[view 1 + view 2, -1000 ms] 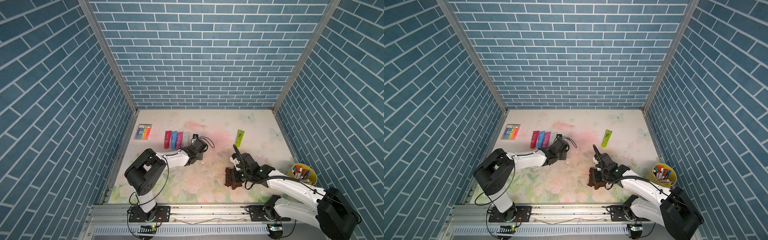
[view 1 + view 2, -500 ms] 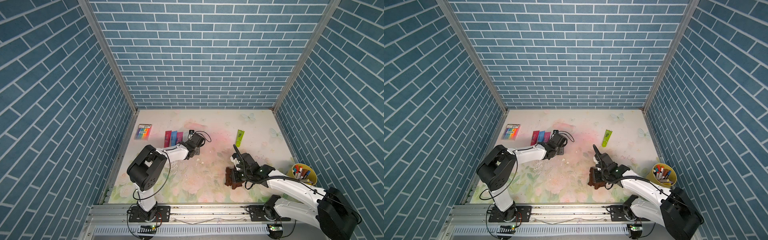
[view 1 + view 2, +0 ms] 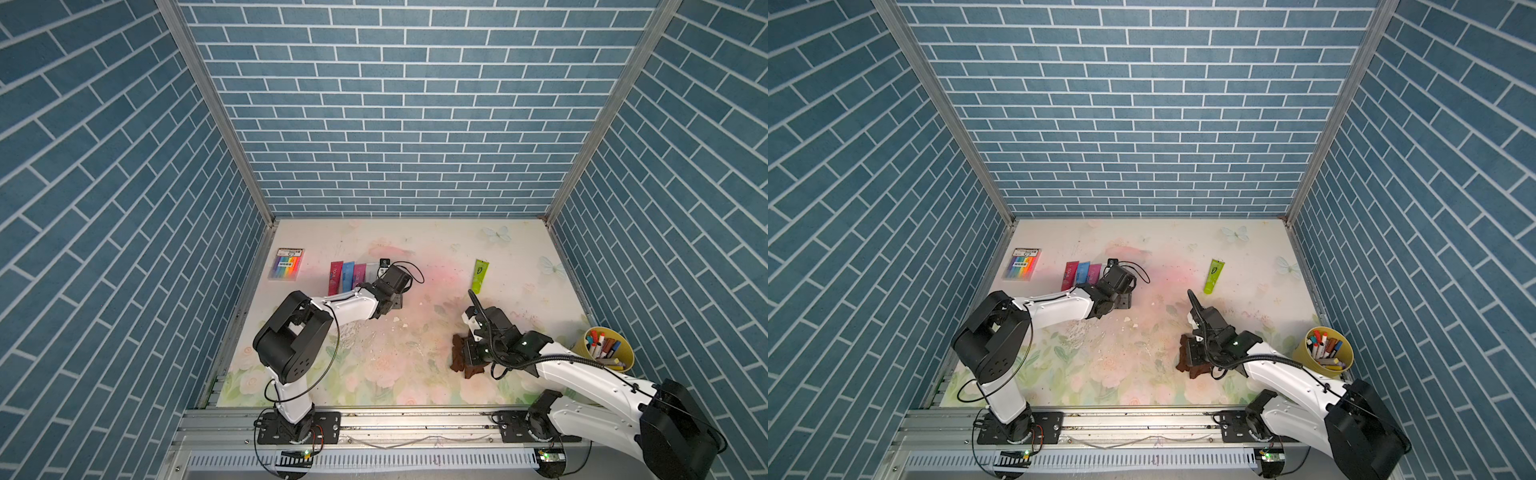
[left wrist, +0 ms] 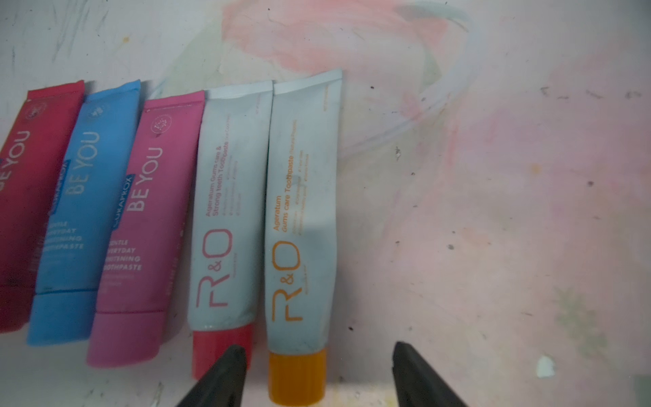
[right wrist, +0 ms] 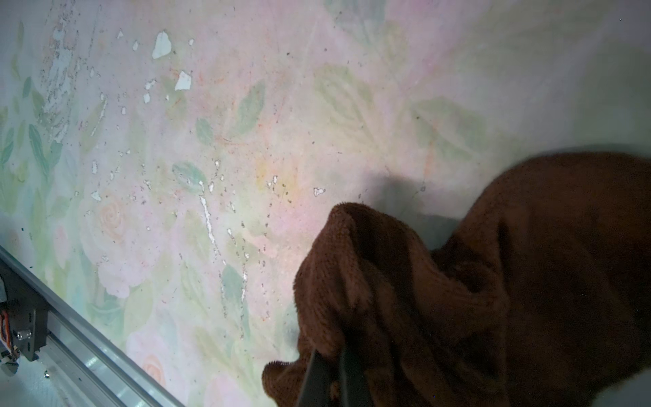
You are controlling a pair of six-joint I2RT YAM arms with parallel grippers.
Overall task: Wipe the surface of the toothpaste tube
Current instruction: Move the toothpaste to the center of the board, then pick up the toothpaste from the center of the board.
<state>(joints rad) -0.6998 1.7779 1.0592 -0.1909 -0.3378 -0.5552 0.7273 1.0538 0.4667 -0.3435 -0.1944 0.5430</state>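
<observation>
Clamped on the brown cloth (image 5: 493, 282), the right gripper (image 5: 329, 370) sits nearer the green toothpaste tube (image 3: 480, 277), which lies lengthwise toward its 12 o'clock, while the left gripper (image 4: 317, 349) gapes wide astride the orange-capped tube (image 4: 303, 218).

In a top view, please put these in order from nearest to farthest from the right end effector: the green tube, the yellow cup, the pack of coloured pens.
1. green tube, just beyond the right end effector, farther back.
2. yellow cup, out to its right.
3. pack of coloured pens, far across, at the back left.
</observation>
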